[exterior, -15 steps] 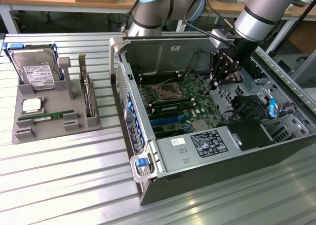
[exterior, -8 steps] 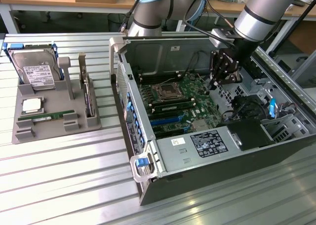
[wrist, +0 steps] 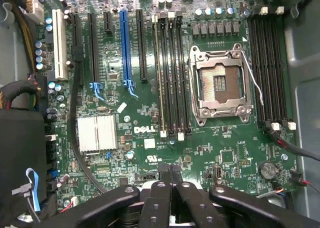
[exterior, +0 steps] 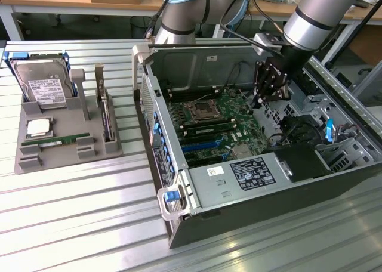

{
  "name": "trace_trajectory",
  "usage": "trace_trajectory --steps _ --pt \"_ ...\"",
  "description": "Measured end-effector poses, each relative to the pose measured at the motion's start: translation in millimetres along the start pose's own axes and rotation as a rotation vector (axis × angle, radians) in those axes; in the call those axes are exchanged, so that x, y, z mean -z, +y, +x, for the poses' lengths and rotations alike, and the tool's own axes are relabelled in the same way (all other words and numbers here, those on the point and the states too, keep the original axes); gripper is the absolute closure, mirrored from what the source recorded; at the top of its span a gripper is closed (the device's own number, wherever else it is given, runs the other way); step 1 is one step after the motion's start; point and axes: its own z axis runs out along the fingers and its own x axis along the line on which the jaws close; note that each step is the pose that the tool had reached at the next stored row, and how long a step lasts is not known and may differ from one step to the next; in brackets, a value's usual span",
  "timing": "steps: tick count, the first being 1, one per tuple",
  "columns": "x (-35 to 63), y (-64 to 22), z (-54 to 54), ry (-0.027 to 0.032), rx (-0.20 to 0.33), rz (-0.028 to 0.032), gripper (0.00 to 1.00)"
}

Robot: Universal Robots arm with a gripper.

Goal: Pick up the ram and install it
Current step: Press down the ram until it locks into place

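Ribbed aluminium makes up the table [exterior: 71, 218], its slats running across the whole scene and carrying everything else. The largest thing on it is the open case [exterior: 262, 218], laid on its side at the exterior view's right so the motherboard [exterior: 221, 120] faces up and its slots can be reached from above. In the wrist view that board [wrist: 150, 133] spreads out flat below the camera, with the CPU socket [wrist: 220, 83] between two banks of long black memory slots [wrist: 170, 73], one in the left bank already holding a module, each slot with its end clips visible.

The arm [exterior: 316, 15] reaches in from the far right, and its end effector [exterior: 267, 92] hangs above the board inside the case. Its fingers [wrist: 170, 188] are pressed together with nothing between them, so it carries no part; I judge this a pose for looking over the slots rather than for grasping.

Well apart, at the exterior view's left, a grey holder [exterior: 65, 135] presents the parts separately, each in its own cradle so fingers can get around it. The hard drive [exterior: 42, 84] leans at its far end, and a dark card [exterior: 104, 114] stands upright on its right. The ram [exterior: 57, 142] lies flat along the near part of the holder, propped in notched supports, untouched and not yet installed.
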Motion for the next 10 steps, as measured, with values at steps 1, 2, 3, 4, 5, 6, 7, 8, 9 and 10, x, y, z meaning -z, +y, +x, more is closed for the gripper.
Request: trace_trajectory --steps 1,2,3,4,5,6,7,8,9,10 --pt "-0.1 0.0 0.0 -0.0042 -0.034 0.0004 0.9" --pt "-0.1 0.0 0.0 -0.0073 -0.06 0.0006 0.9" --pt "-0.1 0.0 0.0 -0.0096 -0.078 0.0007 0.9" --pt "-0.2 0.0 0.0 -0.0138 -0.112 0.0011 0.9" --pt "-0.2 0.0 0.0 -0.0177 -0.144 0.0014 0.9" --pt "-0.3 0.0 0.0 -0.0212 -0.172 0.0016 0.9" --pt "-0.5 -0.1 0.0 -0.0252 -0.205 0.002 0.9" --pt "-0.5 -0.1 0.0 -0.0265 -0.216 0.0021 0.9" --pt "-0.5 -0.1 0.0 -0.0283 -0.231 0.0022 0.9" --pt "-0.5 -0.1 0.0 -0.0304 -0.248 0.0023 0.9"
